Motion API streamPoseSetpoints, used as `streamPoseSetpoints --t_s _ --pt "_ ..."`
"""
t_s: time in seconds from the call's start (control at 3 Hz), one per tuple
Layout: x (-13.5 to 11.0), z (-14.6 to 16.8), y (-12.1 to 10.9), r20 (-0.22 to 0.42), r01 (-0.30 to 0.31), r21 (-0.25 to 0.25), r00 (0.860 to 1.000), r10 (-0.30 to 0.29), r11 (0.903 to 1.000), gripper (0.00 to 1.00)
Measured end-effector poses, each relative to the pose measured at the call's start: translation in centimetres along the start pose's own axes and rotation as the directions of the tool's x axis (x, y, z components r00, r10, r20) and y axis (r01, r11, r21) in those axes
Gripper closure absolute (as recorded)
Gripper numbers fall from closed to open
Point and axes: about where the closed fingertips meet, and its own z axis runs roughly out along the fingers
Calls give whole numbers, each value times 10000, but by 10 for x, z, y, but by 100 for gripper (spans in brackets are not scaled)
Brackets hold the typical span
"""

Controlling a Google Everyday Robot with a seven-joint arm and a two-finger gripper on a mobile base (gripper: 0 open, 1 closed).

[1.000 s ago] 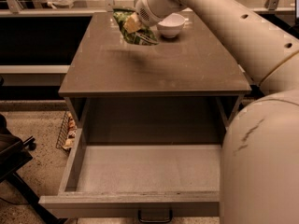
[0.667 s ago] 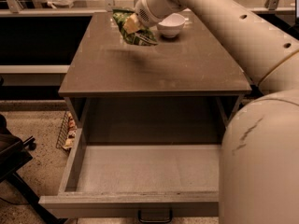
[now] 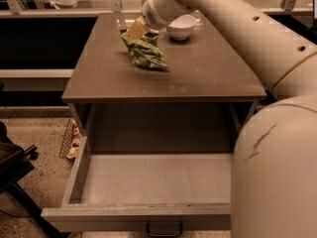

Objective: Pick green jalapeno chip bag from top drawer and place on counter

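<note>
The green jalapeno chip bag (image 3: 145,52) is a crumpled light-green foil bag lying on the counter (image 3: 198,76), left of centre and towards the back. My gripper (image 3: 134,30) is right at the bag's upper left end, reaching in from the right on the long white arm. The top drawer (image 3: 148,182) is pulled fully out below the counter. Its grey floor is bare and its dark handle (image 3: 164,229) shows at the bottom edge.
A white bowl (image 3: 181,27) stands on the counter just right of the gripper. My arm's large white body (image 3: 277,172) covers the drawer's right side. A wire basket (image 3: 69,140) sits on the floor at left, with a dark chair base (image 3: 15,172) nearby.
The bag has dropped from just above the counter's back part down and forward onto its surface. The gripper has stayed where it was.
</note>
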Motion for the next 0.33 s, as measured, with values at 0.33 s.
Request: streamPoseSetpoints --t_s 0.33 --pt "1 3 2 -21 3 -39 10000 -3 10000 0"
